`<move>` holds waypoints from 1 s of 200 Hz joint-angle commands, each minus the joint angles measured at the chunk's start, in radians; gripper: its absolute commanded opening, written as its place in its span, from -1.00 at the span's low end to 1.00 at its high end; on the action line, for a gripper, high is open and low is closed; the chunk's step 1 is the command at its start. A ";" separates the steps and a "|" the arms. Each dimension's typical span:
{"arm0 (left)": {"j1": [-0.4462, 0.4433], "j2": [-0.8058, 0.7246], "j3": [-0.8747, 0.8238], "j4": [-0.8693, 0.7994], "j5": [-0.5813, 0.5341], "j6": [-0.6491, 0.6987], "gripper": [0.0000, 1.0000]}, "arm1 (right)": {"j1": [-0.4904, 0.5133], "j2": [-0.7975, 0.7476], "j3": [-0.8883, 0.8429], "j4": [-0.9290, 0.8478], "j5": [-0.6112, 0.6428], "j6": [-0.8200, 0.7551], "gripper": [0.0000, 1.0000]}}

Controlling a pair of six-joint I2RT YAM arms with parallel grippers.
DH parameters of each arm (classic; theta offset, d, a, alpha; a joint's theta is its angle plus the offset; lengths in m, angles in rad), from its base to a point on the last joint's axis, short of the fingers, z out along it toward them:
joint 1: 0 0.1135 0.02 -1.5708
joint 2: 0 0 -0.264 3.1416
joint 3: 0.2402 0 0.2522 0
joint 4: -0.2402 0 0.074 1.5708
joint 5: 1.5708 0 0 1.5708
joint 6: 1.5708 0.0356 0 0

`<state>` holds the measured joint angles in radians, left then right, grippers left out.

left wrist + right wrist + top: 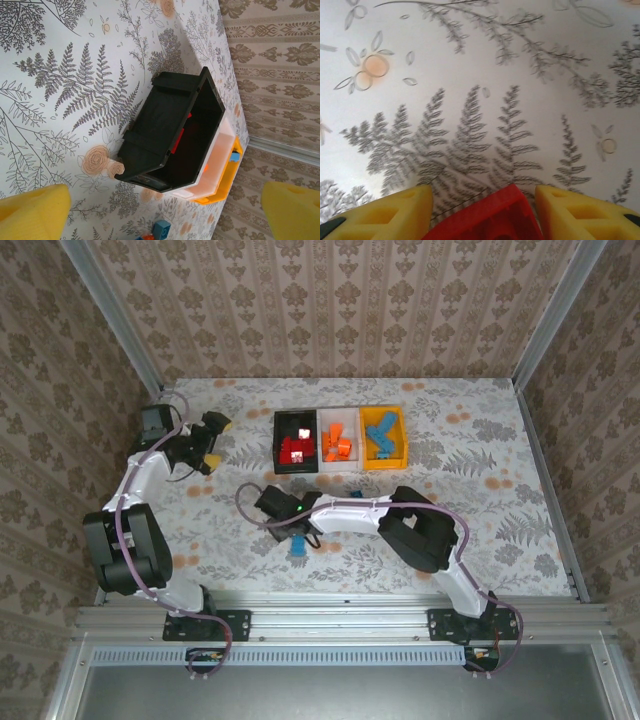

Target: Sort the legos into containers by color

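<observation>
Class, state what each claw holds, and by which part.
The right claw is closing on a red lego by its two opposite sides; the left claw holds nothing.

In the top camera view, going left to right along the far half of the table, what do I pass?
left gripper → black bin → white bin → yellow-orange bin

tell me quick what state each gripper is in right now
left gripper: open, nothing between its fingers.
right gripper: closing on a red lego.
</observation>
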<state>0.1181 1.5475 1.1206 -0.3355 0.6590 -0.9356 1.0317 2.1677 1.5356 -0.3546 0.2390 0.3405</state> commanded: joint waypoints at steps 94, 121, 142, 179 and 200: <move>-0.044 -0.001 0.001 0.009 0.022 0.008 0.98 | -0.052 -0.094 -0.001 0.019 0.060 0.013 -0.14; -0.044 0.000 0.001 0.008 0.023 0.008 0.99 | -0.107 -0.111 0.035 0.038 0.062 0.009 -0.14; -0.044 -0.001 0.000 0.010 0.020 0.006 0.98 | -0.163 -0.079 0.100 0.046 0.064 -0.004 -0.14; -0.055 0.015 0.003 0.019 0.034 0.012 1.00 | -0.243 0.081 0.348 -0.050 0.047 -0.079 -0.14; -0.086 0.028 0.009 0.025 0.049 0.014 0.99 | -0.264 0.126 0.443 -0.075 0.050 -0.112 -0.14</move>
<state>0.0666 1.5520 1.1206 -0.3294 0.6708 -0.9352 0.7773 2.2257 1.8874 -0.3477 0.2764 0.2909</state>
